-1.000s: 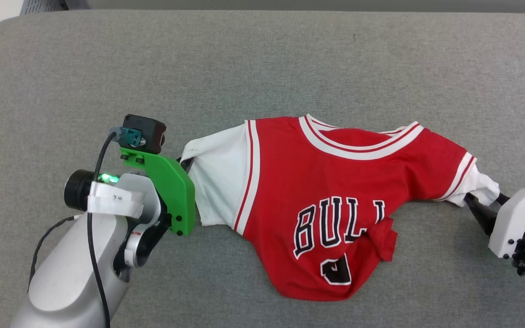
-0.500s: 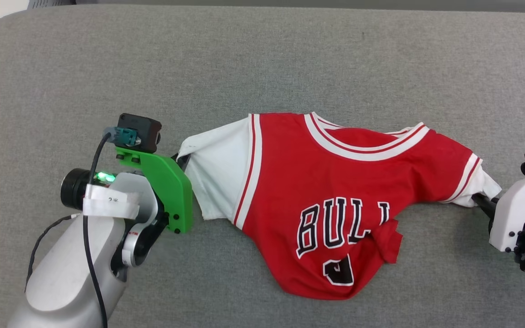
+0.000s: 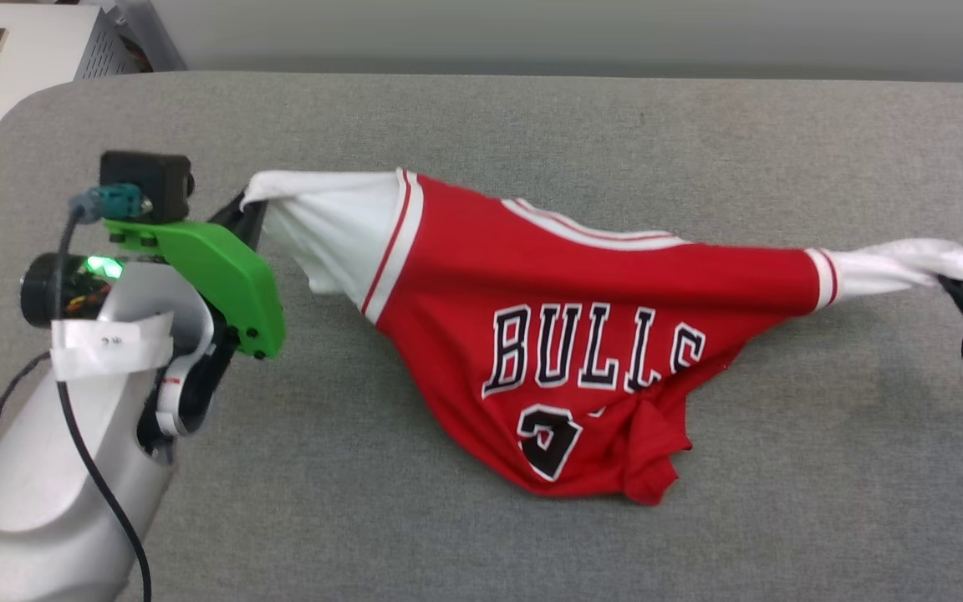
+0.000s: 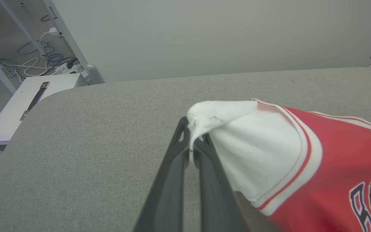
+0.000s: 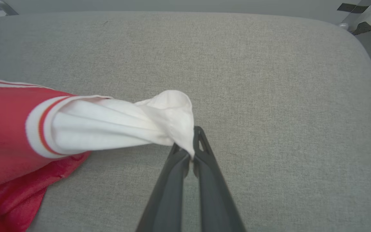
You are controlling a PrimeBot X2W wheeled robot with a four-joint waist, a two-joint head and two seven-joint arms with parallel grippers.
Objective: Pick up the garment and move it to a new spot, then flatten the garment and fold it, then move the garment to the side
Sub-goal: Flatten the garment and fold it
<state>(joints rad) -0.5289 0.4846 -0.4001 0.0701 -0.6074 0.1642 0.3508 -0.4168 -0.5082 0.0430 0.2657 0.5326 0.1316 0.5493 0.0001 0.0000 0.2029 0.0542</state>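
Pulled taut since a second ago, the Bulls jersey point(image 3: 582, 334) now stretches left to right.
The left gripper point(image 3: 249, 209) is clamped on its left sleeve point(image 3: 323, 226), the right gripper point(image 3: 954, 288) pinching the right sleeve point(image 3: 891, 267).

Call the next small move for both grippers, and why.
Probably raise both arms together. The left gripper and right gripper are each shut on a white sleeve tip of the red soft-fabric jersey, which is stretched between them, but its crumpled hem lies on the grey padded surface. Lifting should clear it for the carry.
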